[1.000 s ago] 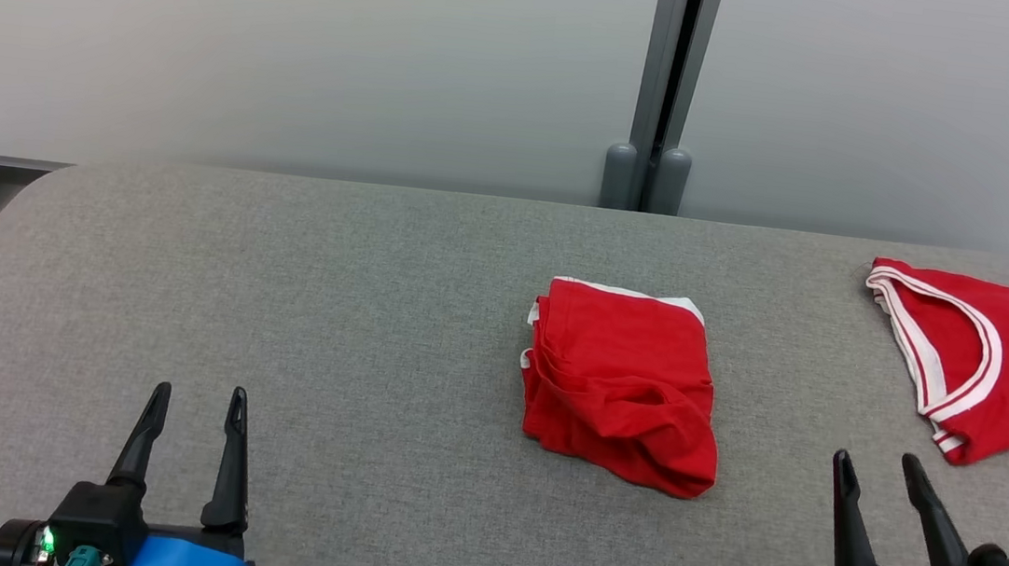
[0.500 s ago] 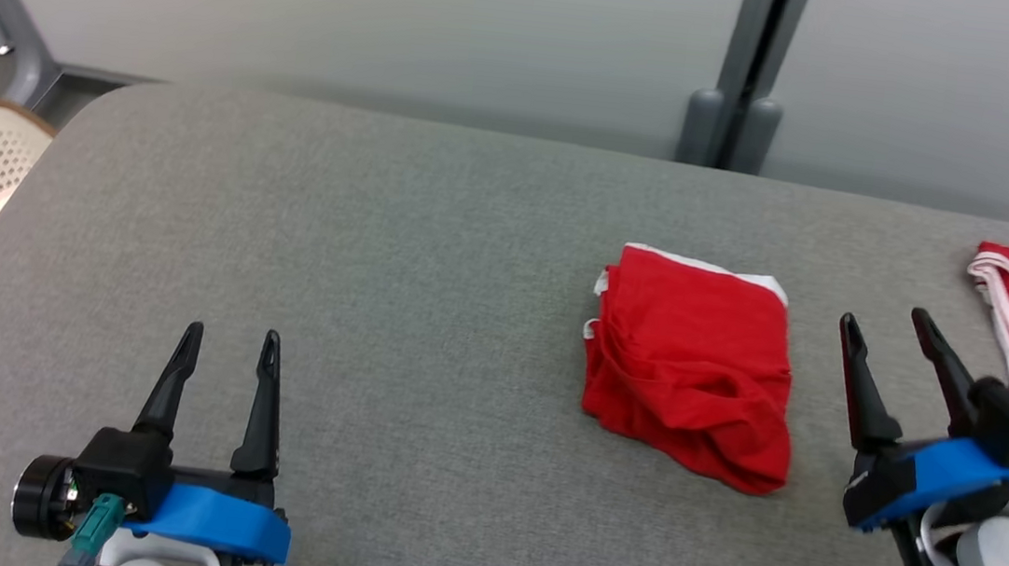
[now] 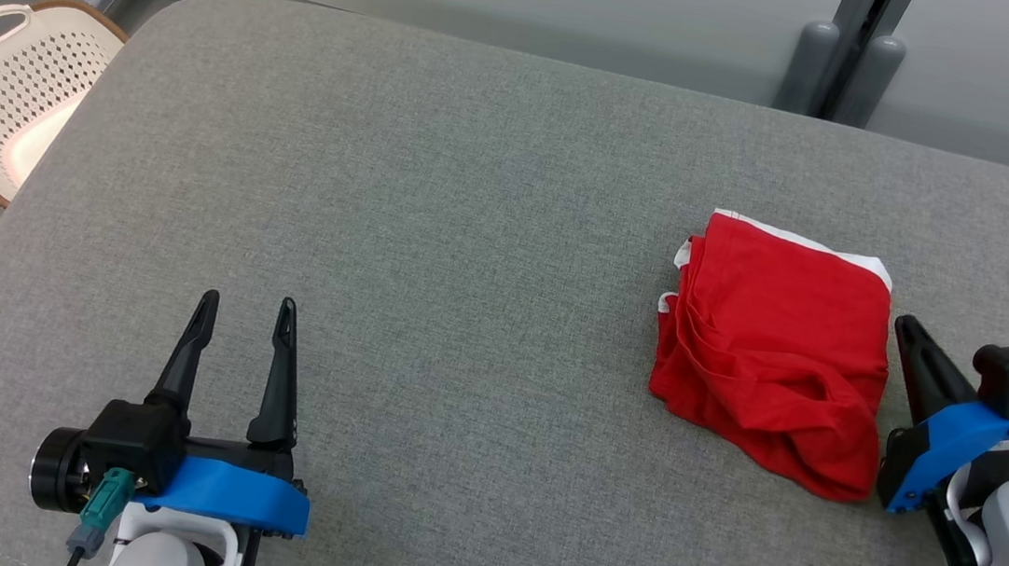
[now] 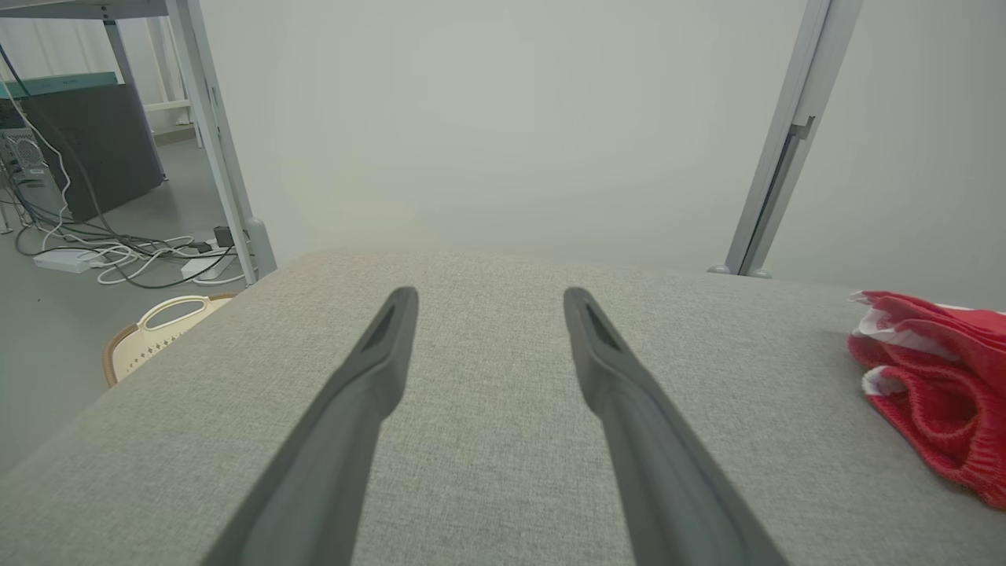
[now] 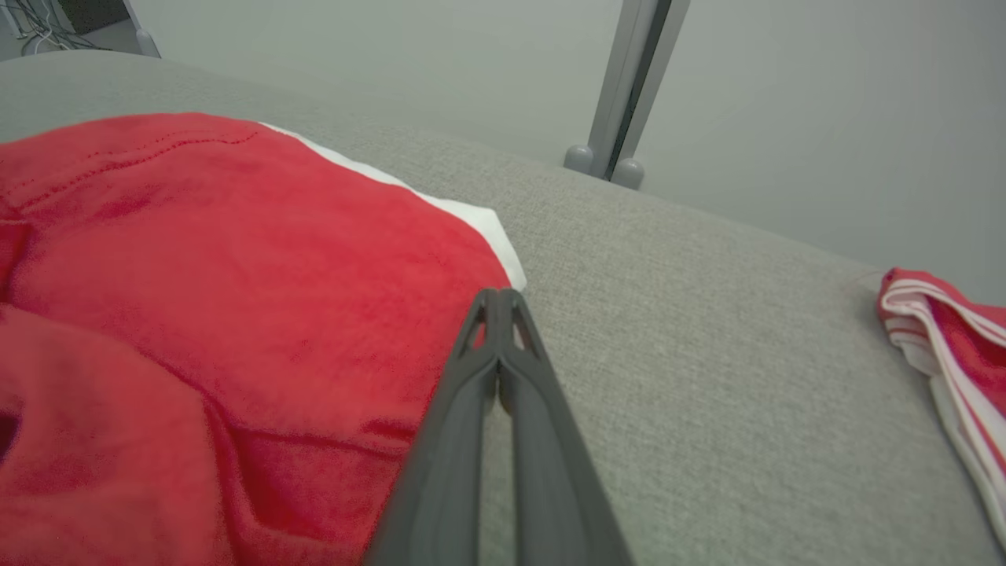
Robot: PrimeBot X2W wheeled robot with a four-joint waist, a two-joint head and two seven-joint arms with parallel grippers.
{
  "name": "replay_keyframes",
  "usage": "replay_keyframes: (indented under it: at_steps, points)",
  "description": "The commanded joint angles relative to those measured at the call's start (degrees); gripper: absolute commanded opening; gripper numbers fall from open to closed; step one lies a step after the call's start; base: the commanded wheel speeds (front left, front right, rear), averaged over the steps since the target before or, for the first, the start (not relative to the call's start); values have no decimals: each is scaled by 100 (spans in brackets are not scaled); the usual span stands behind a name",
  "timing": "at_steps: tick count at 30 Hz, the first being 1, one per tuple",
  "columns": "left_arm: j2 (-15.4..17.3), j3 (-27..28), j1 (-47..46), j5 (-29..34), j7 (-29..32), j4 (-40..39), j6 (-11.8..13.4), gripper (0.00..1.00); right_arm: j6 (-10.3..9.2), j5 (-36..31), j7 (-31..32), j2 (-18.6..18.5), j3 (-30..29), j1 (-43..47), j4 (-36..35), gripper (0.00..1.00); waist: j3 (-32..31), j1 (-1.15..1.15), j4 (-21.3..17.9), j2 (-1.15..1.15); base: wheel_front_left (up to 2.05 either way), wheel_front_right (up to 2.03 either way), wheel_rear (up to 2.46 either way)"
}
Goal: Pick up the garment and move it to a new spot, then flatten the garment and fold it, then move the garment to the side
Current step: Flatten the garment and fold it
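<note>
Lying loosely folded right of centre on the grey table [image 3: 427, 219], the red garment [image 3: 774, 349] looks light, soft and limp, best pinched at its right edge, where the right gripper [image 5: 499, 297] sits closed and empty; the left gripper [image 3: 247, 301] stands spread, well apart.

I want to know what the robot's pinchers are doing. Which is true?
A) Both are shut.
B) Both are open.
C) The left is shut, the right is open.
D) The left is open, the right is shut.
D: the left gripper has a wide gap between its fingers, while the right gripper has its fingers pressed together beside the folded red garment.
</note>
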Motion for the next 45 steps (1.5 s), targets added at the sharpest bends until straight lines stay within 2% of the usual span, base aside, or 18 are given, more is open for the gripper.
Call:
replay_keyframes:
  at_steps: [1,6,20,32,37,45]
  points:
    - [-7,-41,-75,-39,-26,-10,37,100,0,100,-35,-35,116,-77,126,0,9,-1,12,0,0,0,0]
    - [-6,-55,-65,-63,-26,-3,80,100,0,329,-48,15,495,55,40,0,-24,-1,-46,0,0,0,0]
    - [-7,-83,-33,-40,-26,76,-15,100,1,1042,-52,316,1871,383,-481,0,-173,-1,-124,0,0,0,0]
    - [-7,-158,-29,-74,-26,44,17,100,1,1291,-53,930,2508,276,-484,0,-191,-1,46,0,0,0,0]
    - [-8,-52,12,-29,-25,37,25,100,1,1300,-53,999,2445,281,-650,0,-221,-1,-13,0,0,0,0]
    - [-8,73,89,-17,-26,11,23,100,1,989,-49,804,1674,602,-1629,0,-400,-1,-416,0,0,0,0]
